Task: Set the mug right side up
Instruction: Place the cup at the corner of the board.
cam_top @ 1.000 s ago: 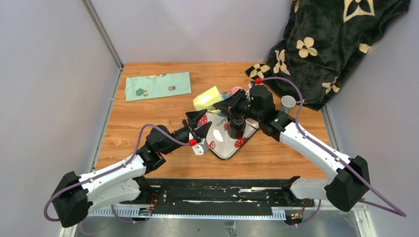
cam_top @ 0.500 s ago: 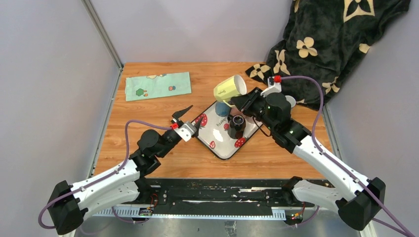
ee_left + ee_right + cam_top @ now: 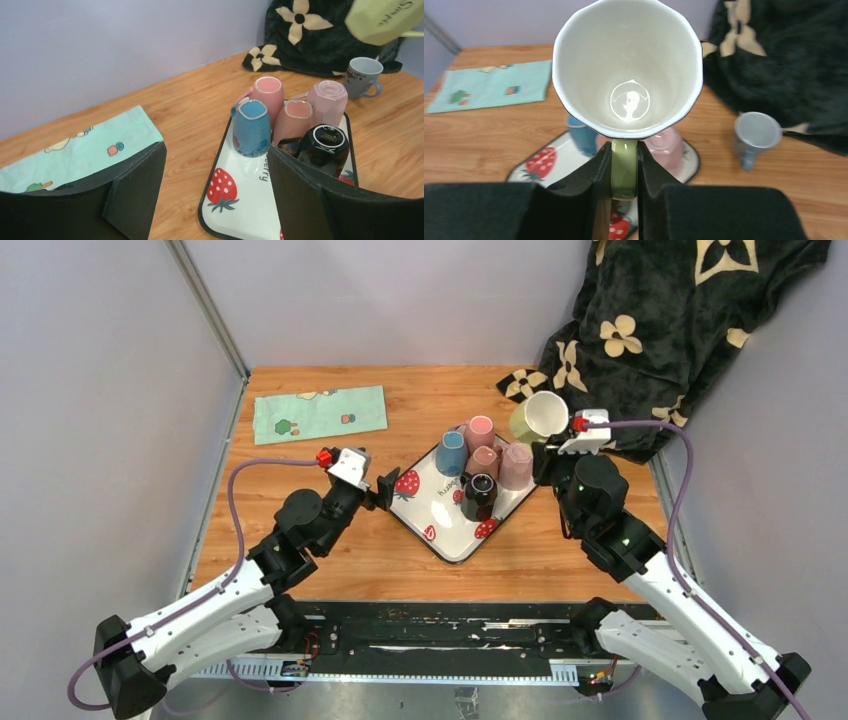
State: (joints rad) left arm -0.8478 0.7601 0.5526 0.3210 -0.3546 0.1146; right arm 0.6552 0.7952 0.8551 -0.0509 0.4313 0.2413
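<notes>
- Pale green ceramic mug (image 3: 626, 65) lifted off the wooden desk (image 3: 300, 470), just beyond the strawberry-print tray (image 3: 440, 530), mouth tilted upward.
- Right claw (image 3: 624, 167) clamped on its handle.
- Left claw (image 3: 216, 160) spread wide, empty.

Pale green mug (image 3: 626, 65), strawberry-print white tray (image 3: 450, 530), black flower-patterned blanket (image 3: 660, 330), mint cloth (image 3: 320, 412)

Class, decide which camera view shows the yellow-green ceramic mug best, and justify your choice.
Right wrist: the yellow-green ceramic mug fills the frame, mouth toward the camera, handle pinched by the right gripper. Top external shows it small; left wrist catches only a cropped corner.
</notes>
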